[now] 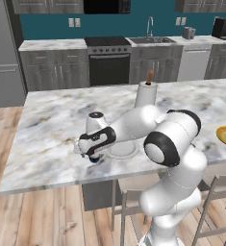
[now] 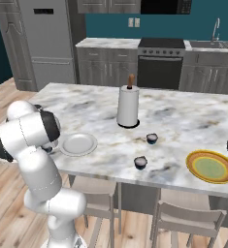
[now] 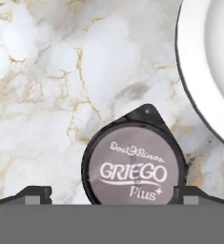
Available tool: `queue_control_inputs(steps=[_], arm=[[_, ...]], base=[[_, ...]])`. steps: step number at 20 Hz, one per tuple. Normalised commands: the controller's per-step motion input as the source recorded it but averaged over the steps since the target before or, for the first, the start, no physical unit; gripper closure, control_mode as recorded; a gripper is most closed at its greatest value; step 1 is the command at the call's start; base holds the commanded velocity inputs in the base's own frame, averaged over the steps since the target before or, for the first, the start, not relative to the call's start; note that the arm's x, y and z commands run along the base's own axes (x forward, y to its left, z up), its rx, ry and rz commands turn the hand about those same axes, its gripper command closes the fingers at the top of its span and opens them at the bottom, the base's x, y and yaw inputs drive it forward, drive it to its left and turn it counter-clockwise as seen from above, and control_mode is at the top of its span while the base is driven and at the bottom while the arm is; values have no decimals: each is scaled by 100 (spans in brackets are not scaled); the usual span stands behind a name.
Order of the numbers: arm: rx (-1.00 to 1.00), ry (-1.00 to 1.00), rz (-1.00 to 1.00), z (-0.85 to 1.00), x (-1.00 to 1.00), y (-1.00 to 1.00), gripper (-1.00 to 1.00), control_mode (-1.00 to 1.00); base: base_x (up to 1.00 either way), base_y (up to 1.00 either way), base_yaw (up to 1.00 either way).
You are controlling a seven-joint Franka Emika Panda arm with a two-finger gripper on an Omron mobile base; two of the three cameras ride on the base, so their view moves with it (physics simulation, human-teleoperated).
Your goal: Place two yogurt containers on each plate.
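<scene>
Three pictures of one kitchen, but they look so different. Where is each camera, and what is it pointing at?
Left base view: behind the arm's left, facing the marble counter; white arm at lower right.
Right base view: behind its right, facing the same counter; arm at lower left.
Hand view: on the hand, looking down at a yogurt container between the open tool tips.
Shared: the white plate and paper towel roll.

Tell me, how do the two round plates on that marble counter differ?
The plain white-grey plate is one pale colour all over; the yellow-rimmed plate with the greenish centre has three colours. The white-grey plate lies beside the robot's arm, with a dark yogurt cup just off its edge; the yellow-rimmed plate lies at the counter's far right end. Both are round, shallow and hold nothing.
</scene>
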Motion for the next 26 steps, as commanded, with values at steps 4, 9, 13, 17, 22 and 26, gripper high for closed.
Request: queue_control_inputs(steps=[4, 9, 13, 17, 22, 26], arm=[[6, 0, -6, 0, 0, -18, -100, -100], [5, 0, -7, 0, 0, -28, -100, -100], [1, 4, -7, -16, 0, -12, -100, -100], [-1, 8, -5, -48, 3, 0, -100, -100], [0, 0, -1, -5, 0, 17, -100, -100], [0, 0, 0, -6, 9, 0, -100, -100]], base=[[0, 0, 0], [0, 0, 0], [0, 0, 0], [0, 0, 0], [0, 0, 0], [0, 0, 0]])
